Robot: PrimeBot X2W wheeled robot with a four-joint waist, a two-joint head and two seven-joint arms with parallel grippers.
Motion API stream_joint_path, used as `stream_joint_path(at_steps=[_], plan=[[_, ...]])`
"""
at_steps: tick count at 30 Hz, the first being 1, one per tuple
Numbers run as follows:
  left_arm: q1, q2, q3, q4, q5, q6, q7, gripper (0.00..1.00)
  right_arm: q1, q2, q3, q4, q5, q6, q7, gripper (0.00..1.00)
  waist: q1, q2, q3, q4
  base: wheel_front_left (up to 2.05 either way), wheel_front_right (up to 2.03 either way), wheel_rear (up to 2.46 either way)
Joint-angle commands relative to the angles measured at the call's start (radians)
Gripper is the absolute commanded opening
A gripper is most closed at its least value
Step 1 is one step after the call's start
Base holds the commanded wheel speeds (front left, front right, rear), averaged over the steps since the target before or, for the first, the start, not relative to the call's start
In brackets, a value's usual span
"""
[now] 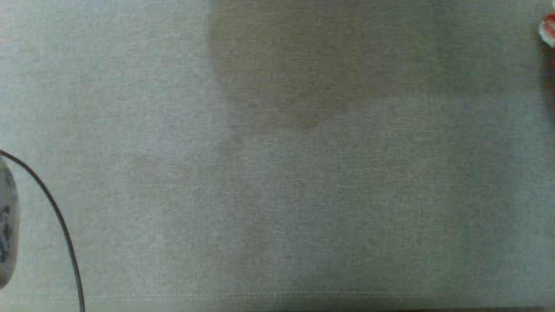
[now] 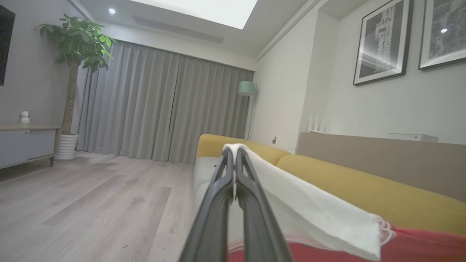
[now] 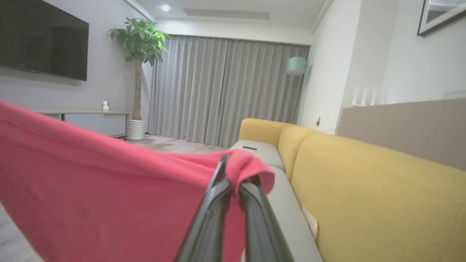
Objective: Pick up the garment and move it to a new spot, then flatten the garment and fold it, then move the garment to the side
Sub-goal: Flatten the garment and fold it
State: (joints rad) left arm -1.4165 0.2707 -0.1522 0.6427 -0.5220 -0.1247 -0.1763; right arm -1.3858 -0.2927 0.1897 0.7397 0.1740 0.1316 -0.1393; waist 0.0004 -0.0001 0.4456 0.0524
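Two hands: left hand (image 2: 235, 154) and right hand (image 3: 236, 171), both raised, long fingers pointing along the sofa (image 2: 364, 189) toward the curtains (image 3: 218, 91).
Grip: left fingers pressed together on the white edge of the garment (image 2: 313, 214); right fingers clamped on its red edge.
Garment: red and white, held up in the air between both hands, beside the sofa's yellow back.
Room: grey sofa seat, wood floor (image 2: 91, 203), grey curtains.
Count: one garment, one potted plant (image 2: 78, 40), one floor lamp (image 2: 247, 88), two framed pictures (image 2: 382, 40).
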Motion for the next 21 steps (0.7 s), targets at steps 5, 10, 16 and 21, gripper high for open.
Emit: stream_joint_path(at_steps=[5, 10, 16, 21], plan=[[0.035, 0.033, -0.062, 0.040, -0.043, -0.006, -0.060, 0.00, 0.029, 0.015, 0.028, 0.152, 0.020, -0.001, -0.085, 0.00, -0.0004, 0.0001, -0.002, 0.038, 0.00, 0.00, 0.00], [0.161, 0.019, -0.126, 0.063, -0.087, -0.006, -0.080, 0.00, 0.107, 0.013, 0.075, 0.250, 0.056, -0.001, -0.101, 0.00, -0.0004, 0.0001, -0.020, 0.056, 0.00, 0.00, 0.00], [0.398, 0.040, -0.176, 0.046, -0.113, -0.006, -0.085, 0.00, 0.240, 0.002, 0.206, 0.340, 0.133, -0.001, -0.081, 0.00, -0.0004, 0.0001, -0.070, 0.079, 0.00, 0.00, 0.00], [0.585, 0.067, -0.247, -0.001, -0.076, -0.006, -0.085, 0.00, 0.363, -0.044, 0.333, 0.327, 0.231, -0.001, -0.038, 0.00, -0.0004, 0.0001, -0.139, 0.099, 0.00, 0.00, 0.00]])
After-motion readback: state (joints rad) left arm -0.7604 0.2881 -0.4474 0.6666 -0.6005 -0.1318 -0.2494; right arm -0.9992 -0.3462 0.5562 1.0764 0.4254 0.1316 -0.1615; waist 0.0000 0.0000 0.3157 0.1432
